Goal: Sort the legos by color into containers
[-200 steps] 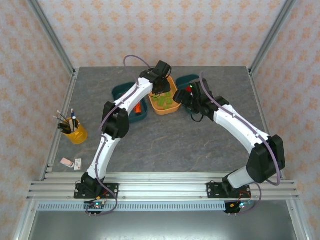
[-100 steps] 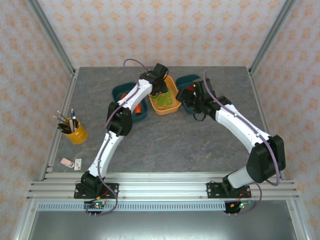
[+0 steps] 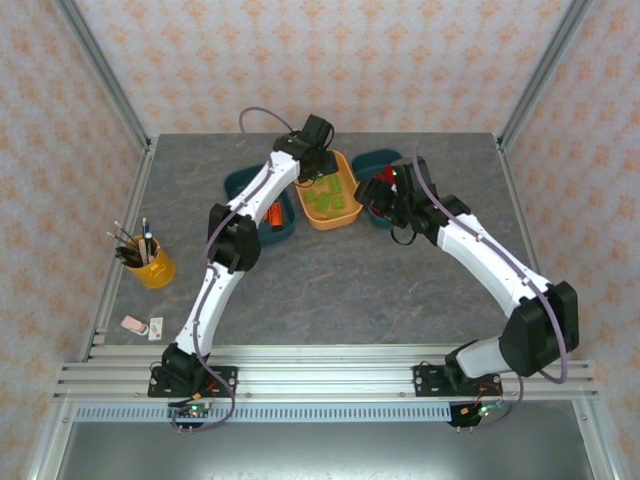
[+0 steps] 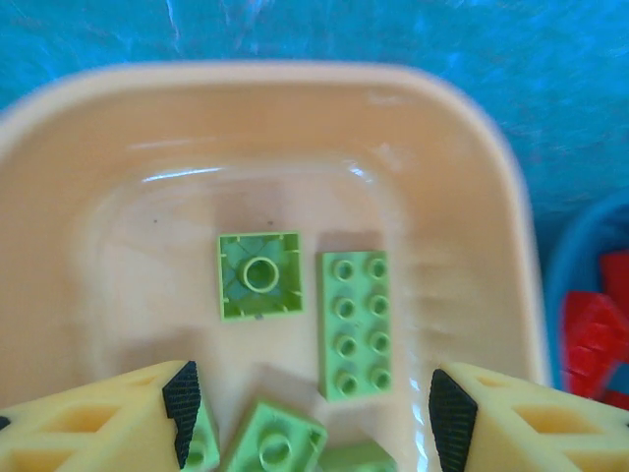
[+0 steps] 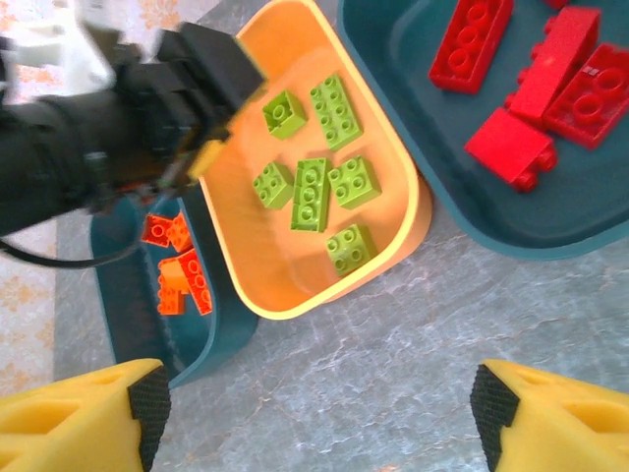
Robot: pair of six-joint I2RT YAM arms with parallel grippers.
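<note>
Lime legos point(image 5: 314, 187): scattered loose on the floor of the orange tray point(image 5: 295, 307).
Long brick point(image 4: 352, 323): set just ahead of the left gripper point(image 4: 307, 413), long axis pointed away from the wrist, short side across the gap.
Left gripper: fingers spread wide, nothing held, hung low over the orange tray; the nearer arm.
Red legos point(image 5: 531, 88): gathered in the right teal tray point(image 5: 590, 197).
Orange legos point(image 5: 177, 265): gathered in the left teal tray point(image 5: 221, 339).
Right gripper point(image 5: 319, 413): spread, empty, held over bare table point(image 5: 393, 374) on the near side of the trays.
Room: tray rims are crowded together; a straight lift is judged safest.
</note>
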